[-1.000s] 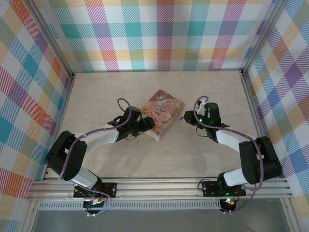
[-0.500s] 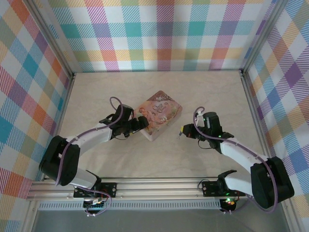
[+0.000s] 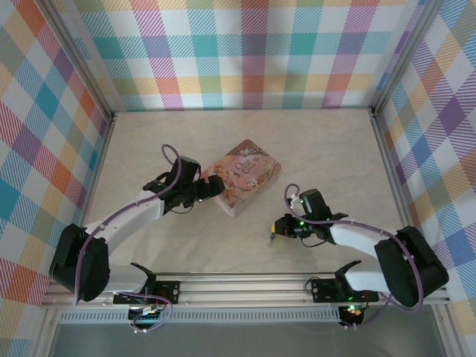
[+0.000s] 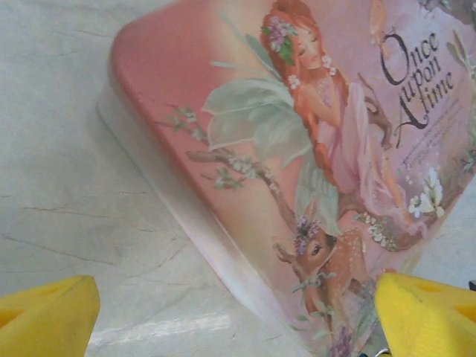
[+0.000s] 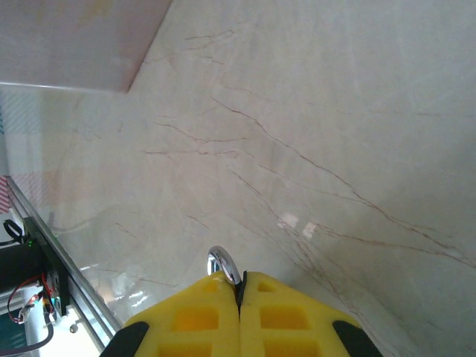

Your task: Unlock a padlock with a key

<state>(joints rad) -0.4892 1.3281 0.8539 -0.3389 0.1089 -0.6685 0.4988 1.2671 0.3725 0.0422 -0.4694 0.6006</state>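
The right fingers [image 5: 275, 316] are pressed together on what I take to be the key [image 5: 225, 266] — just its chrome loop pokes out at the bottom of the wrist view. They sit low over the bare table [image 3: 149, 141] at the lower centre-right of the top view, well apart from the tin [image 3: 245, 177]. The left fingers [image 4: 48, 316] stand wide at the tin's near edge, gripping nothing. Whether the padlock is sprung is hidden, so I cannot tell if the unlocking is done.

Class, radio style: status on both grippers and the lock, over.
Left gripper open, straddling edge of pink tin. Right gripper shut on small metal loop, likely the key, lock unclear. Tin apart from it.
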